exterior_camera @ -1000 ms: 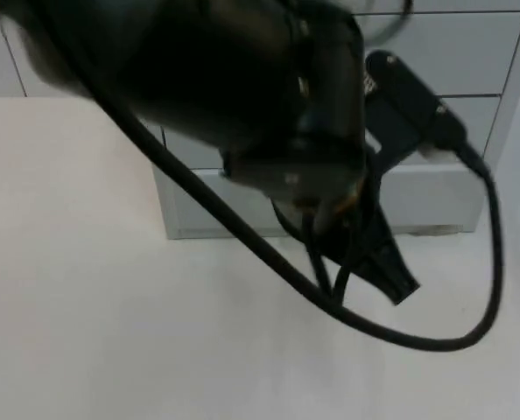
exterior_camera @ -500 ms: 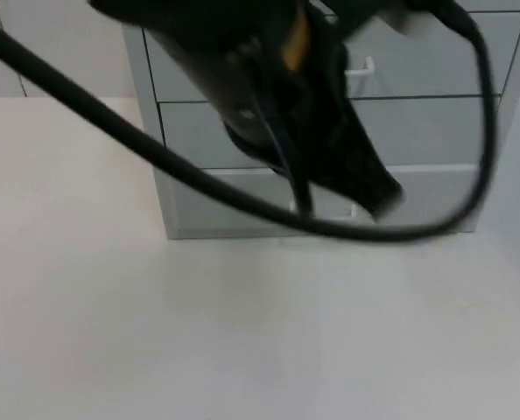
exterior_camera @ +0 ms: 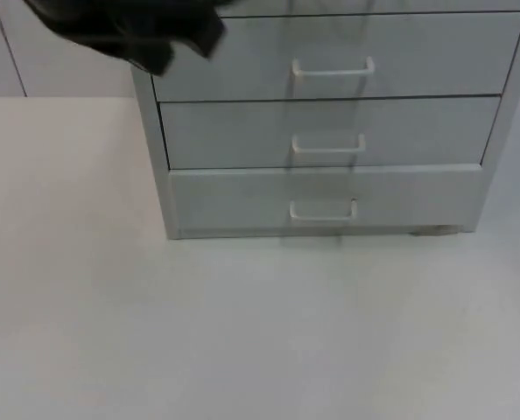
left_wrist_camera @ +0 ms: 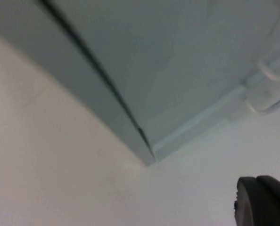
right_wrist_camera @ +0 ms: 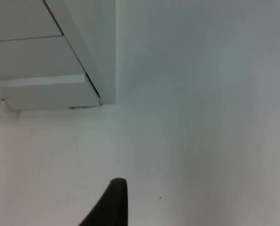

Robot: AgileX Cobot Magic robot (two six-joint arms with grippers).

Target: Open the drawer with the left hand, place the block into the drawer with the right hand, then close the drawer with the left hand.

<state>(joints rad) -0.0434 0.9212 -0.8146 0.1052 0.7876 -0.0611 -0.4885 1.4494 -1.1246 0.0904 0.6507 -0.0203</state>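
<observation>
A pale grey drawer cabinet [exterior_camera: 326, 131] stands at the back of the white worktop [exterior_camera: 242, 332]. In the top view you can see three drawer fronts, one over the other, and each has a small white handle. The upper two look pushed in, but the bottom one sticks out slightly. The bottom drawer [exterior_camera: 326, 199] has its handle [exterior_camera: 323, 210] near the worktop.

The left tool [exterior_camera: 168, 39] is a dark shape up by the top left corner of the cabinet, away from the handles. Its fingers are pressed together.

The left wrist view looks along the cabinet's side and its bottom corner [left_wrist_camera: 149, 157], where it meets the worktop. Two white handles [left_wrist_camera: 272, 84] peek in far off, and one black fingertip [left_wrist_camera: 265, 200] shows.

The right wrist view shows the cabinet's other bottom corner [right_wrist_camera: 104, 99] and the worktop beside it. One black fingertip [right_wrist_camera: 112, 202] of the right tool hangs over the bare worktop. I cannot tell that tool's state.
</observation>
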